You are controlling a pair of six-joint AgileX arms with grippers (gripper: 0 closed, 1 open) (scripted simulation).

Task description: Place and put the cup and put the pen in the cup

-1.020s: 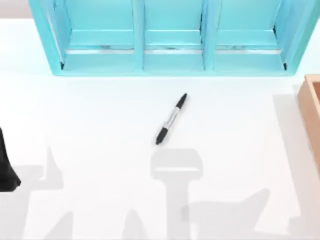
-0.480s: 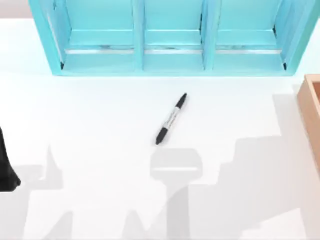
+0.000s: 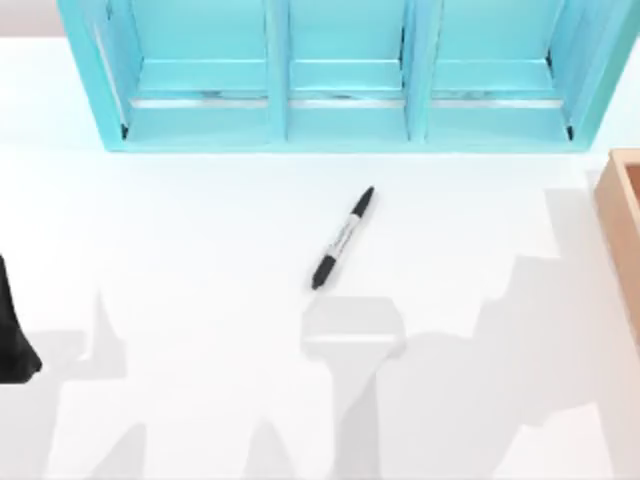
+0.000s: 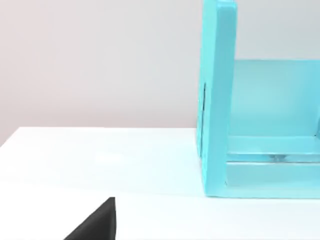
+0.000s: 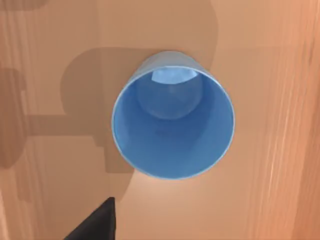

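Pen (image 3: 342,238) lies flat on the white desk (image 3: 180,250), roughly centre, diagonal: one end toward the turquoise shelf unit (image 3: 340,75) at the back, the other toward the front-left. It is near the shelf but clear of it, nothing touching it.

Cup (image 5: 173,128) seen in the right wrist view: blue, upright, mouth open to the camera, nothing inside, standing on a wooden surface (image 5: 60,65). Probably the floor of the wooden box (image 3: 622,225) at the desk's right edge in the top view, but I can't confirm that from these views. Cup and pen are well apart.

Right arm: camera looks straight down into the cup. A dark sliver in the corner of the right wrist view is likely part of the gripper; can't tell how the fingers stand.

Left arm (image 3: 12,335): parked at the desk's left edge, dark bulk partly in view. Its wrist view looks across the desk at the shelf unit's end panel. Fingers: can't tell.
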